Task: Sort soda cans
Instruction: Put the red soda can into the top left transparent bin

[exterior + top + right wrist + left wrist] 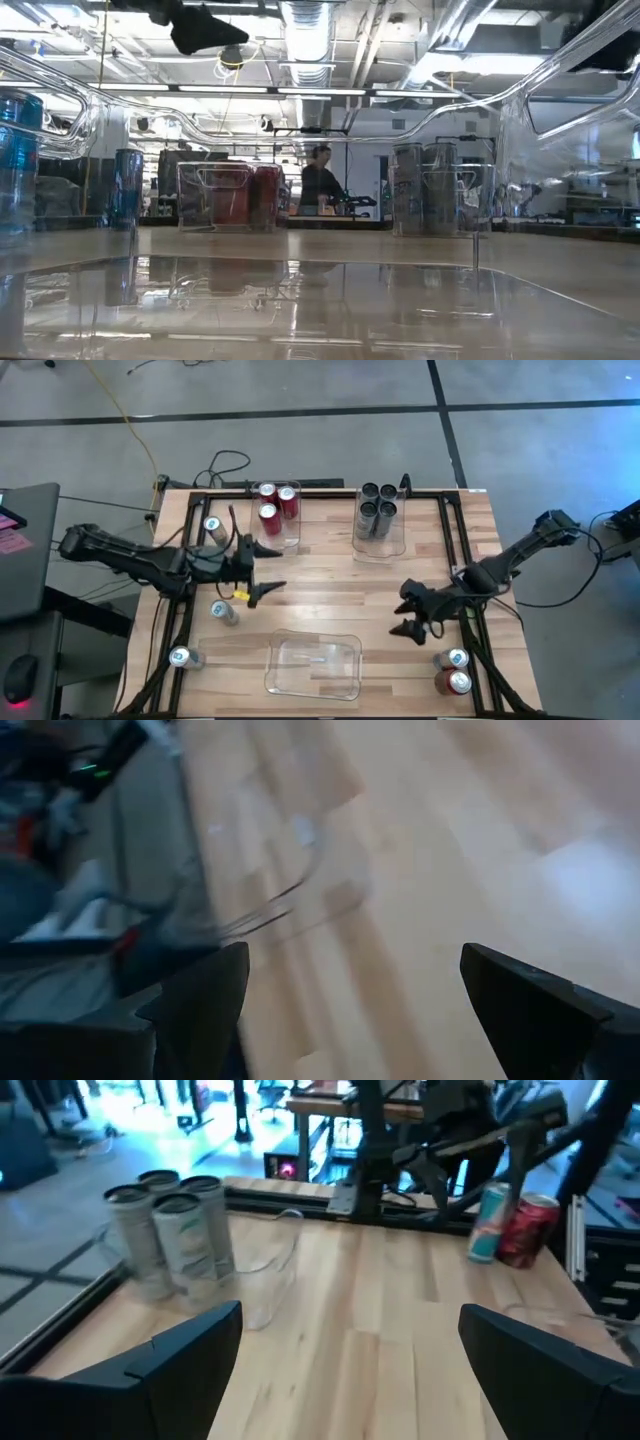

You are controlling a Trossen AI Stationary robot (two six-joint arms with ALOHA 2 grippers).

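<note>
Both end effectors, left (pixel 262 568) and right (pixel 415 615), spread, empty. Soda cans (pixel 224 612) at 8 o'clock: light, rigid, slick; pinch mid-body.

Bare table (pixel 330 595) between three bins (pixel 381 540)

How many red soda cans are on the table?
4: three red metal soda cans in the clear plastic bin at the far edge, one loose at the near right corner. None seems hidden.
</note>
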